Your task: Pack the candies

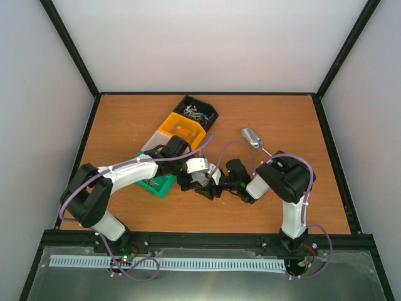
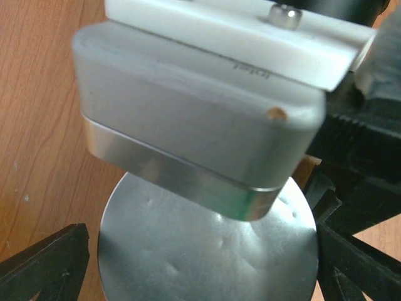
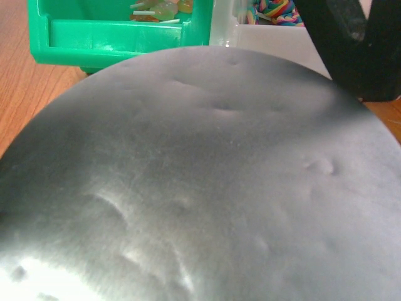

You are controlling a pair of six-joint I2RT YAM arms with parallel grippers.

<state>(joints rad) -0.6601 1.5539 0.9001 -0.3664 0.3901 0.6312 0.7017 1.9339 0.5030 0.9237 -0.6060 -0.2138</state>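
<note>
The candies lie in bins: several in the black bin [image 1: 195, 114], some in the orange bin [image 1: 180, 128], and more in the green bin [image 3: 156, 9] and the white bin [image 3: 272, 11]. Both grippers meet at the table's middle on a jar with a round silver lid [image 2: 207, 251]. My left gripper [image 1: 198, 178] has a black finger [image 2: 44, 266] on each side of the lid, still open. My right gripper [image 1: 214, 186] is at the same jar. Its fingers are hidden, and the lid [image 3: 200, 175] fills its wrist view.
A shiny metal scoop [image 1: 252, 138] lies on the table behind the right arm. The green bin [image 1: 158, 184] sits under the left forearm, with the white bin [image 1: 153, 143] behind it. The right wrist camera housing [image 2: 188, 125] hangs just over the lid.
</note>
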